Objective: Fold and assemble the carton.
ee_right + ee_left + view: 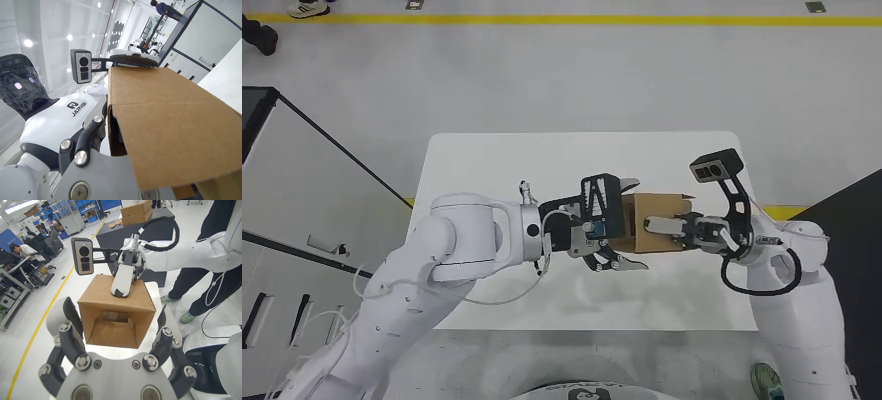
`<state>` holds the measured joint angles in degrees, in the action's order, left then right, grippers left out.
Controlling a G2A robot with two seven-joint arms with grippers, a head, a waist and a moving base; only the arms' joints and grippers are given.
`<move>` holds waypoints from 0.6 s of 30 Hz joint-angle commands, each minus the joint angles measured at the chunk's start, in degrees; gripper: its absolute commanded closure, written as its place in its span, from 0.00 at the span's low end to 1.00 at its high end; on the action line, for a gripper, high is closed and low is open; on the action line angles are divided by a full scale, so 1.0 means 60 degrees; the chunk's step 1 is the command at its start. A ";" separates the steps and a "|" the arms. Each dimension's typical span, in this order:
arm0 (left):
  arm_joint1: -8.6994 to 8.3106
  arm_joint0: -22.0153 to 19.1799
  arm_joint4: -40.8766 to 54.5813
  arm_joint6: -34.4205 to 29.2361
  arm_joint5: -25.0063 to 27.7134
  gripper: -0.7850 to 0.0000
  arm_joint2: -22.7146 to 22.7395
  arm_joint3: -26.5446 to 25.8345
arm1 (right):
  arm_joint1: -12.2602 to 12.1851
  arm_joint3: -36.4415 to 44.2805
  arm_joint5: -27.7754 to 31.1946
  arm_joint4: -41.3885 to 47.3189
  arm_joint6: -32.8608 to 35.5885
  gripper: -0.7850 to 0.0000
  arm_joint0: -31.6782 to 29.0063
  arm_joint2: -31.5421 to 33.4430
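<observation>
Brown cardboard carton (pixel 115 298) stands as a square tube between your two grippers, over the right half of the white table (pixel 542 170). You cannot tell from these views whether it rests on the tabletop or hangs just above it. The end facing your left gripper (pixel 116 307) is fully open. At the far end the inner flaps are turned in, and a small rectangular gap is left in the middle.

Your right gripper (pixel 670 226) has the carton by that far end. One white finger (pixel 121 285) lies flat along the upper panel with its dark tip pressed on the cardboard. Its partner is hidden behind the panel. In the right wrist view the carton's wall runs straight into the gripper's mouth, so it is clamped on that wall.

Your left gripper is spread wide and holds nothing. Its two dark-padded fingers stand on either side of the open end. One pad (pixel 72 313) is just beside the carton's corner edge, and whether it touches there you cannot tell. The other pad (pixel 162 321) stands clear of the opposite edge. From above, the two arms meet nearly head-on, with the carton in line between them.
</observation>
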<state>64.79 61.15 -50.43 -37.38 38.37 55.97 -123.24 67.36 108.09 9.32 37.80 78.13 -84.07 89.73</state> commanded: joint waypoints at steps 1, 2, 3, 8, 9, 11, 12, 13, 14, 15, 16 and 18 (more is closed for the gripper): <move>-0.0011 0.0015 -0.0005 -0.0023 0.0003 0.00 0.0000 -0.0012 | -0.0018 -0.0003 -0.0008 0.0038 0.0028 1.00 0.0013 -0.0035; -0.0017 0.0029 -0.0003 -0.0038 0.0018 0.00 -0.0004 -0.0014 | -0.0026 0.0004 0.0004 0.0064 0.0050 1.00 0.0024 -0.0052; -0.0024 0.0041 -0.0002 -0.0055 0.0016 0.00 0.0001 -0.0009 | -0.0035 -0.0003 0.0009 0.0079 0.0061 1.00 0.0032 -0.0062; -0.0048 0.0081 0.0000 -0.0085 -0.0017 0.21 0.0010 -0.0055 | -0.0082 0.0005 0.0045 0.0132 0.0058 1.00 0.0030 -0.0074; -0.0052 0.0085 0.0003 -0.0088 -0.0022 0.36 0.0009 -0.0065 | -0.0092 0.0014 0.0055 0.0123 0.0072 1.00 0.0020 -0.0075; -0.0060 0.0097 0.0002 -0.0094 -0.0035 0.51 0.0002 -0.0089 | -0.0112 0.0029 0.0073 0.0126 0.0068 1.00 -0.0002 -0.0075; -0.0064 0.0102 0.0000 -0.0111 -0.0036 0.52 -0.0007 -0.0096 | -0.0122 0.0033 0.0076 0.0116 0.0068 1.00 -0.0015 -0.0075; -0.0067 0.0104 0.0007 -0.0116 -0.0032 0.55 -0.0016 -0.0102 | -0.0132 0.0040 0.0073 0.0117 0.0057 1.00 -0.0026 -0.0072; -0.0070 0.0104 0.0007 -0.0117 -0.0037 0.56 -0.0022 -0.0106 | -0.0142 0.0052 0.0080 0.0103 0.0045 1.00 -0.0039 -0.0066; -0.0073 0.0106 0.0005 -0.0116 -0.0043 0.57 -0.0029 -0.0110 | -0.0152 0.0056 0.0078 0.0094 0.0035 1.00 -0.0058 -0.0062; -0.0076 0.0107 0.0000 -0.0113 -0.0049 0.60 -0.0036 -0.0112 | -0.0161 0.0066 0.0081 0.0092 0.0019 1.00 -0.0075 -0.0058; -0.0080 0.0107 -0.0002 -0.0099 -0.0038 0.64 -0.0056 -0.0110 | -0.0181 0.0074 0.0085 0.0077 -0.0010 1.00 -0.0110 -0.0043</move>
<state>64.32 61.80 -50.43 -38.04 38.09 55.69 -123.92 66.33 108.51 9.81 38.31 78.16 -84.63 89.42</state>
